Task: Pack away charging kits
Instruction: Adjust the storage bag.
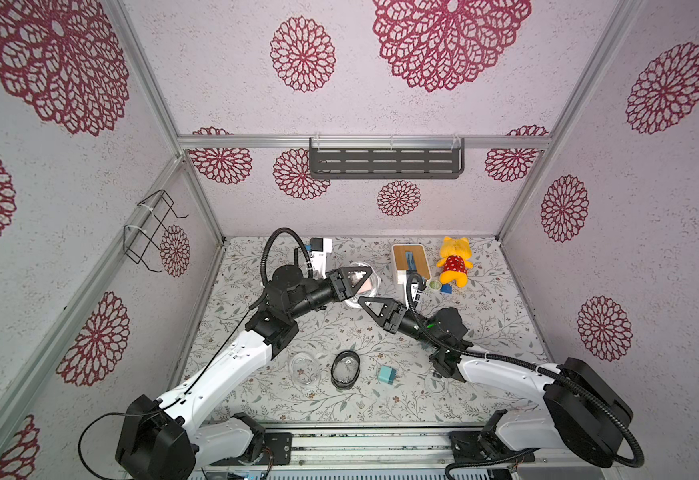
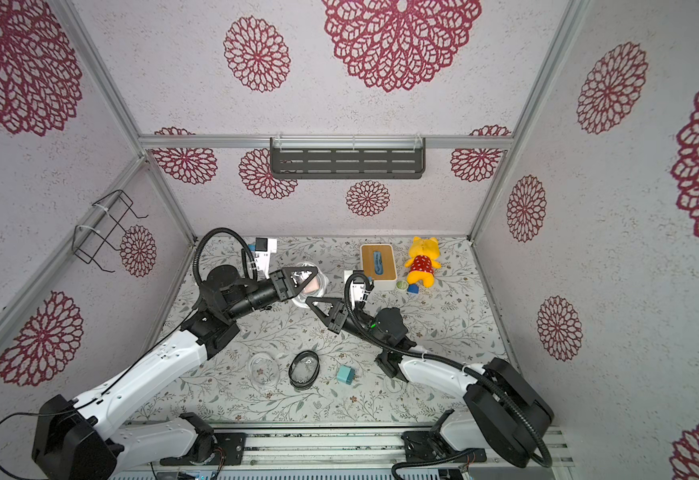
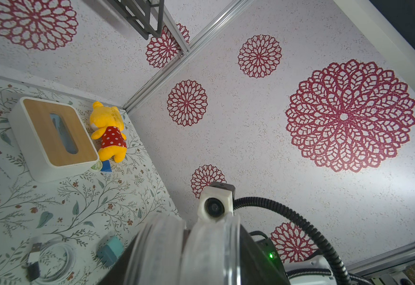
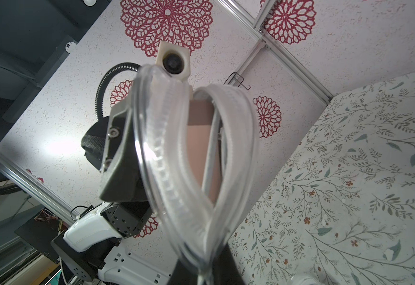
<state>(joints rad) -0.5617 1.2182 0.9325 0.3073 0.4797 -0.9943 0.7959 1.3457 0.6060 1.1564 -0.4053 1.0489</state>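
I take this to be the closing step on the pink kit. The clear case (image 4: pixel 172 172) hangs above the table (image 1: pixel 485 324) at about 12 o'clock from its middle, held between both arms. It gapes like a clam, with the pink charger (image 4: pixel 199 148) and its cable (image 4: pixel 210 153) inside. My right gripper (image 1: pixel 362 300) is clamped tight on the rim at one end, and the right wrist view shows the clear edge running straight into its fingers. My left gripper (image 1: pixel 360 279) straddles the two halves from the opposite end with its jaws part-way apart. I cannot tell whether they are pressing on the plastic yet. As I judge it, the next move is to bring the halves together until their ribbed edges meet. That calls for a steady right grip so the case does not twist, and the cable must stay clear of the seam, since it lies close to the open edge. Not yet packed are a teal charger (image 1: pixel 387 374) at 5 o'clock with a coiled cable (image 3: pixel 53 256) near it. An empty case (image 1: pixel 304 370) sits at 7 o'clock, and a dark-rimmed case (image 1: pixel 345 370) is just beside it at 6.
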